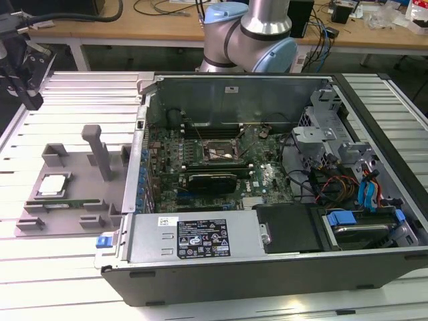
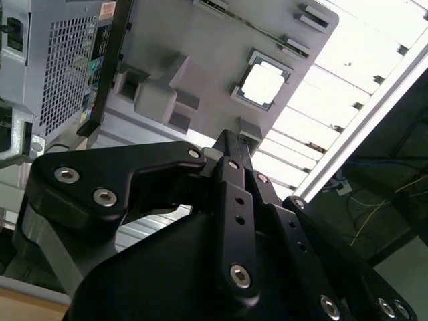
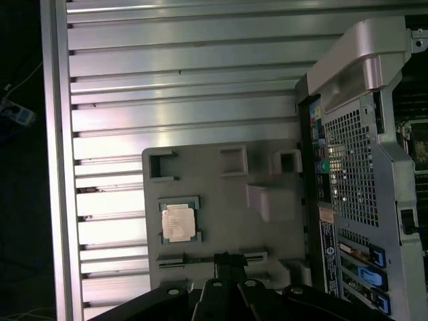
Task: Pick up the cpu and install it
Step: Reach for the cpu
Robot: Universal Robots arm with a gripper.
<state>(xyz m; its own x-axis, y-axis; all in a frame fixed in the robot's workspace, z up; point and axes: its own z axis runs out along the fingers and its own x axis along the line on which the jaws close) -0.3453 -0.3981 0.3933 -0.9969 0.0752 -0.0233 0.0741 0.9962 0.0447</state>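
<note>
The cpu [image 1: 53,185], a small square chip with a shiny metal top, lies flat in a pocket of the grey holder plate [image 1: 77,164] at the exterior view's left. Both wrist views show it too, the cpu [image 2: 263,83] and cpu [image 3: 178,222] sitting in its recess. My black gripper [image 1: 30,100] hangs high above the table's far left corner, well apart from the chip. In both wrist views its fingers meet at the tips, gripper [image 2: 231,142] and gripper [image 3: 226,257], with nothing between them. The black motherboard socket [image 1: 221,151] lies open inside the computer case.
The opened computer case [image 1: 200,247] lies on its side on the slatted metal table [image 1: 73,93], right of the holder plate. A grey post [image 1: 100,150] stands up from the plate. A green memory stick [image 1: 70,203] lies along the plate's near edge. Cables and drive cages crowd the case's right half.
</note>
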